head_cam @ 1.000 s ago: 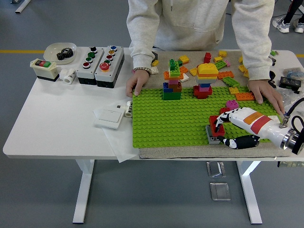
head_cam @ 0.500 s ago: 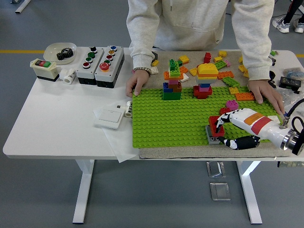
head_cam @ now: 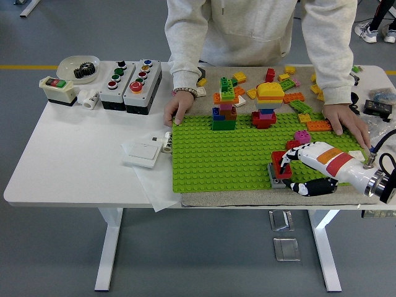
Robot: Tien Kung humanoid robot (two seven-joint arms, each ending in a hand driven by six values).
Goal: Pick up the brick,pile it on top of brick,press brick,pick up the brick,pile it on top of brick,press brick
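From the head view, your right hand lies low over the near right corner of the green baseplate, fingers curled down onto the red brick, which sits on a grey brick at the plate's front edge. You appear to be closed on the red brick from above, though whether you are gripping it or only bearing down on it is hard to tell. I judge this to be the pressing step: the red brick is already stacked, and it wants seating. Your next move calls for a straight downward push, then a clean release.

A person stands at the far side, one hand on the plate's far left corner, the other hand just beyond your wrist. The left arm is out of view.
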